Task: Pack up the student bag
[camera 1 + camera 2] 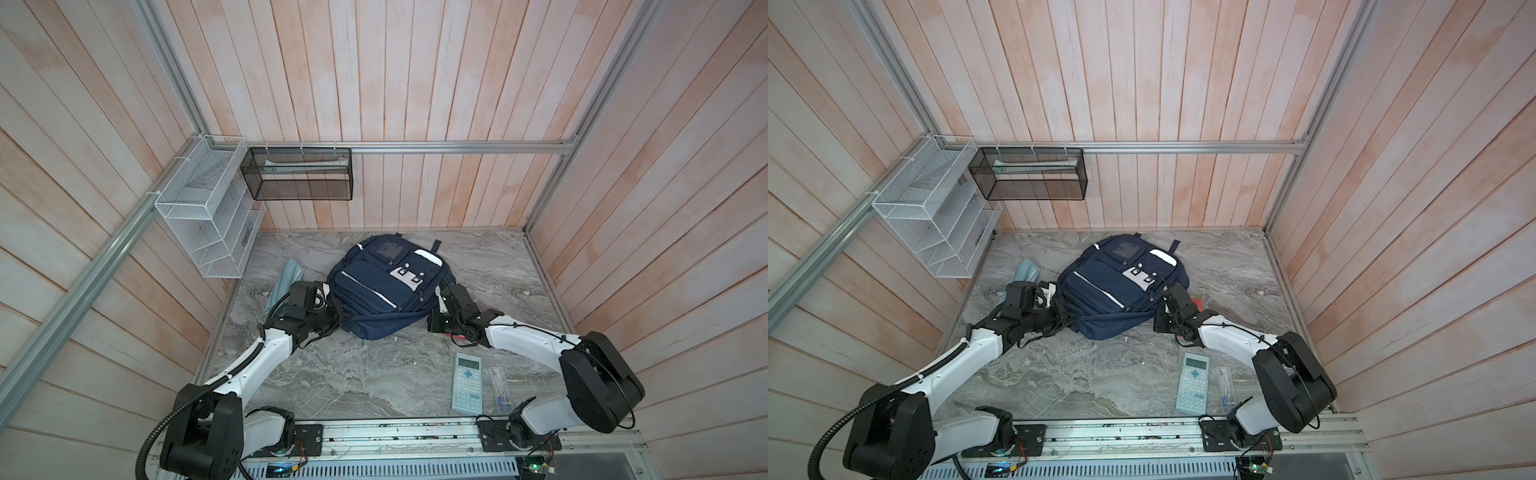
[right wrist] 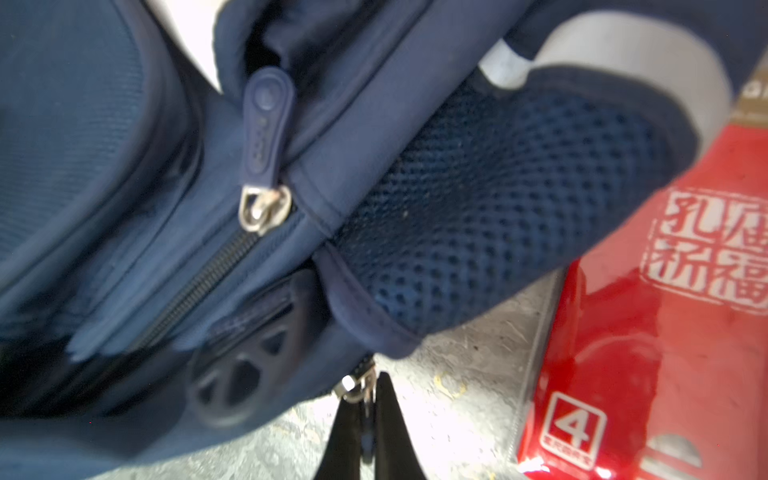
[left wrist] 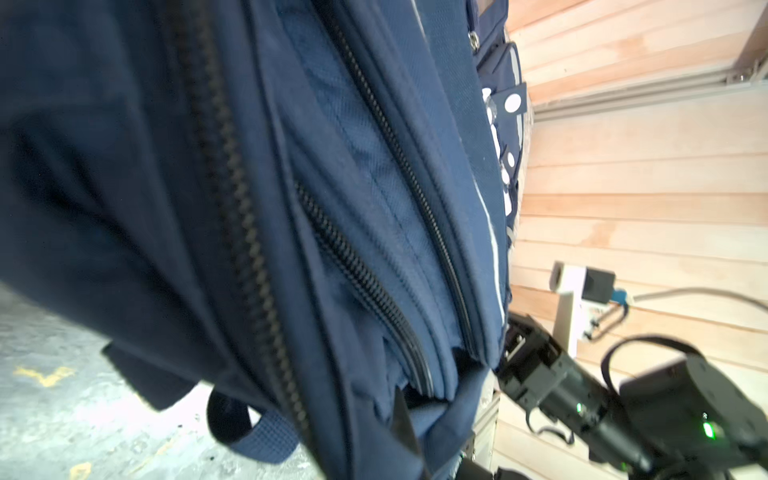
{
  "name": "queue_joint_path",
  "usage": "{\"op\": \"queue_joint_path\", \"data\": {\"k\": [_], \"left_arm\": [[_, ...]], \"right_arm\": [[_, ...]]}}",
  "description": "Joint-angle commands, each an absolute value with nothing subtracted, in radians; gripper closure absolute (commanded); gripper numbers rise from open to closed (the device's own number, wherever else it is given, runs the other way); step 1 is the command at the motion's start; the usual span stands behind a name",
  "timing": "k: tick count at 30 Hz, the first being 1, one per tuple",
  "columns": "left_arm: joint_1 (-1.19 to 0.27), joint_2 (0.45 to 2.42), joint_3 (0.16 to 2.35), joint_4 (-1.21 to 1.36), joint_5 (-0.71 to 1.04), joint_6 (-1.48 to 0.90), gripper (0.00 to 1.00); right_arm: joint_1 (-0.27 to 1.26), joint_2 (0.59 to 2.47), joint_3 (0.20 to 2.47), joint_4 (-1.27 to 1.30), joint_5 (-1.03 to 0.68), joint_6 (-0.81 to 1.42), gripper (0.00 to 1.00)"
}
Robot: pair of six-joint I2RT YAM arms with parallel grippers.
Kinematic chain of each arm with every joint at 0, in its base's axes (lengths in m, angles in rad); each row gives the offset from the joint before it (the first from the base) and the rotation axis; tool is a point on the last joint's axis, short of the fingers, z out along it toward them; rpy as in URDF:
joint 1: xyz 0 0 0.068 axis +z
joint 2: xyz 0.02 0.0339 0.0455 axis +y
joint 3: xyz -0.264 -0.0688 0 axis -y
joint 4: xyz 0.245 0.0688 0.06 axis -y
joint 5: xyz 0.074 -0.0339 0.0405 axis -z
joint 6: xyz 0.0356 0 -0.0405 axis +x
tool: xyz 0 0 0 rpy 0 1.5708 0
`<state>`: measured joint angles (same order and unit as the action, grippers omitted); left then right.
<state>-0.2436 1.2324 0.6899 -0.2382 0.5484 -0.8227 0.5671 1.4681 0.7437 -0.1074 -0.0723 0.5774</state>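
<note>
You get even, soft light in both top views, with the wall planks [image 1: 415, 83] bowing at the edges. Your left wrist view smears the student bag [image 3: 249, 166] with blur; the tabletop [image 3: 124, 436] behind it blows out white. In your right wrist view, glare streaks the red packet [image 2: 623, 374]

One student bag [image 1: 382, 286]; at its five o'clock one calculator [image 1: 467, 382], one clear case [image 1: 498, 386]; at nine o'clock one pale-blue item [image 1: 289, 276]; one red book [image 2: 665, 332]; two wire baskets [image 1: 199, 216] [image 1: 297, 176]; two arms [image 1: 266, 353] [image 1: 528, 338].
</note>
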Motion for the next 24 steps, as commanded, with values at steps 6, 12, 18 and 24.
{"op": "queue_joint_path", "data": {"k": [6, 12, 18, 24], "left_arm": [[-0.135, 1.219, 0.691, -0.199, 0.5, -0.72, 1.0], [-0.144, 1.335, 0.784, -0.191, 0.53, -0.675, 1.0], [-0.141, 1.394, 0.89, -0.239, 0.489, -0.622, 0.92], [-0.112, 1.501, 1.048, -0.314, 0.353, -0.545, 0.88]], "right_arm": [[0.479, 1.426, 0.67, -0.207, -0.018, 0.549, 1.0], [0.686, 1.341, 0.678, -0.229, -0.089, 0.547, 0.74], [0.7, 1.234, 0.782, -0.333, 0.122, 0.549, 0.4], [0.534, 1.288, 0.86, -0.237, 0.149, 0.474, 0.32]]}}
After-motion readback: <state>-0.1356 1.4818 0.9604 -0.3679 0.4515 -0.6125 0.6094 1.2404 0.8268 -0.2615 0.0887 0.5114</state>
